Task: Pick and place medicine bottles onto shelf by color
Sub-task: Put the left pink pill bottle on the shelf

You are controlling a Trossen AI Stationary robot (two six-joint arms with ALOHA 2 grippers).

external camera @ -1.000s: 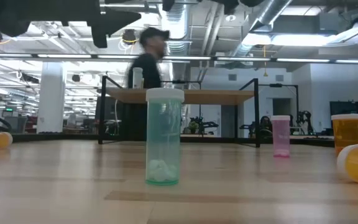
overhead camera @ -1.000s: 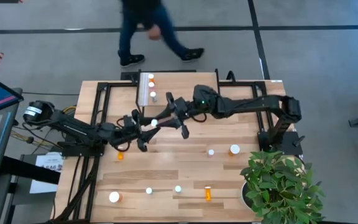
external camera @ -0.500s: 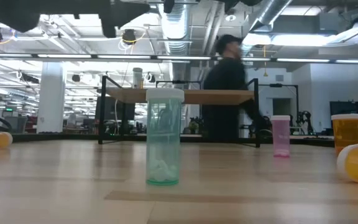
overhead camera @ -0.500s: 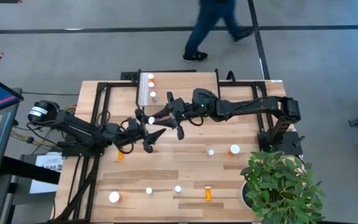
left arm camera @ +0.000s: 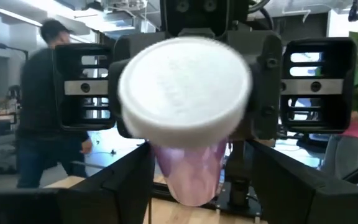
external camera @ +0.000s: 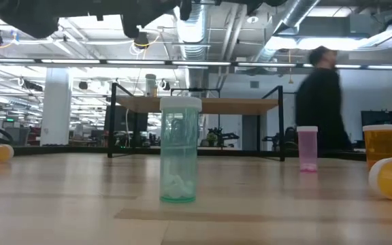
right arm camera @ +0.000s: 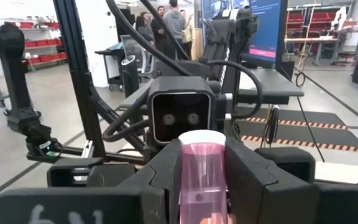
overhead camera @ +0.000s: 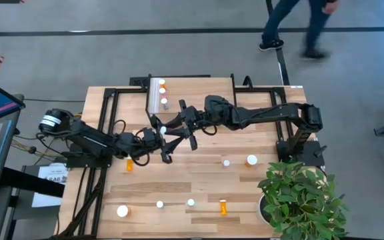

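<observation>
I've got both arms meeting over the middle of the table [overhead camera: 179, 180]: the right gripper [overhead camera: 176, 122] is clamped on a pink medicine bottle [right arm camera: 201, 177], and from the right wrist camera I can see the pink body wedged tight between its two dark fingers [right arm camera: 163, 165], white cap pointing away toward the other arm. From the left wrist camera that same bottle's white cap [left arm camera: 184, 87] fills my view, pink body behind it, with the right gripper's black housing framing it on either side. The left gripper [overhead camera: 163, 145] sits just beside the bottle in the overhead view, fingers spread wide on either side and not closed on anything. The bottle's cap shows from above as a small white dot [overhead camera: 163, 129] between the two grippers, in the air just in front of the shelf [overhead camera: 199, 87]. On the shelf's white strip [overhead camera: 155, 97] I count three bottles in a row [overhead camera: 163, 92]. Down on the table there's a toppled orange bottle [overhead camera: 129, 166] near the left arm, two white-capped bottles [overhead camera: 239, 161] on the right side, and more along the near edge, including a lying orange one [overhead camera: 223, 207]. The low camera gives me a pale green bottle [external camera: 179, 150] upright in front, a pink one [external camera: 307, 148] farther back. A person [overhead camera: 299, 23] is walking past beyond the table.
</observation>
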